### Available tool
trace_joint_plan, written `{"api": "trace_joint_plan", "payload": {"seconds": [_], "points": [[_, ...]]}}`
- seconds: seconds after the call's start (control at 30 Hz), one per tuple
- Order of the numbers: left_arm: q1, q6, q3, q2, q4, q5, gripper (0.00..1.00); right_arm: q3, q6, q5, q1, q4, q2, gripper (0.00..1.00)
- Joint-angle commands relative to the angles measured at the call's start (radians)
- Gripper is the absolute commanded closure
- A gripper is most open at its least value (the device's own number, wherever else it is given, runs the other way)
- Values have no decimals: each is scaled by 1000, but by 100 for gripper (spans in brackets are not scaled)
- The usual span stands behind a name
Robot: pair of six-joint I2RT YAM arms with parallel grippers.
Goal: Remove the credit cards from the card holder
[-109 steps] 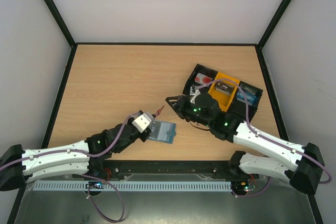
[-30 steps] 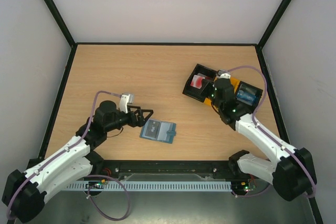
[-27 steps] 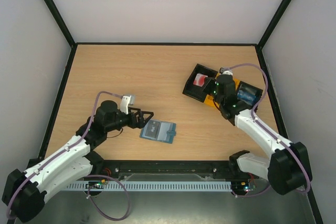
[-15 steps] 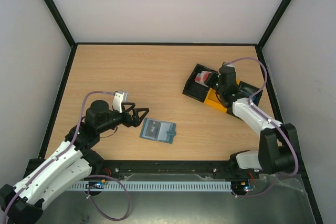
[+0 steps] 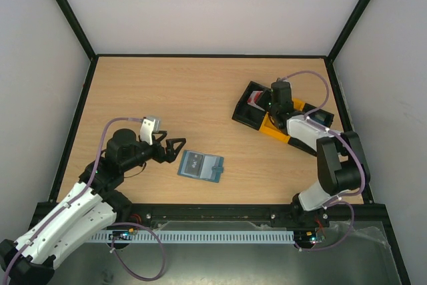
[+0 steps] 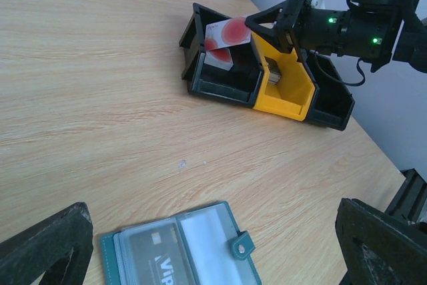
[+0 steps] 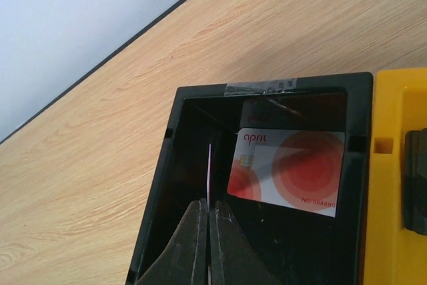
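The grey-blue card holder (image 5: 201,165) lies open and flat on the table. A dark credit card (image 6: 152,258) shows under its clear pocket, and the closing tab (image 6: 241,248) points right. My left gripper (image 5: 175,146) hovers just left of the holder, open, with nothing between its fingers (image 6: 47,245). My right gripper (image 7: 209,203) is shut on a thin credit card (image 7: 209,168), seen edge-on, over the left black compartment of the tray (image 5: 248,115). A white-and-red credit card (image 7: 287,171) leans inside that compartment.
The black-and-yellow tray (image 6: 287,91) sits at the right of the table, with its yellow middle section (image 7: 400,165) beside the right gripper. Black frame rails border the table, and white walls stand close on three sides.
My left gripper has drawn back to the left, away from the card holder, and has opened. My right gripper has swung toward the far end of the tray with the card now in its grip.
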Motion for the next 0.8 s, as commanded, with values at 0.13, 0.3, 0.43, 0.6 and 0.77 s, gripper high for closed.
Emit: {"api": "trace_joint_plan", "payload": {"seconds": [0.13,0.3,0.43,0.6,0.77], "points": [[7,24,28,-8,-14,-6,0,72,11,50,-7,64,82,98],[7,24,28,-10,-16,-7,0,82,19,46,-23,92,113,98],[7,21,27,-11,-17,-7,0,88,31,35,-31,105,134,98],[7,20,26,-10,-14,-8,0,101,38,20,-33,109,163,98],[7,20,27,-8,-15,-6,0,105,35,22,-34,115,193,98]]}}
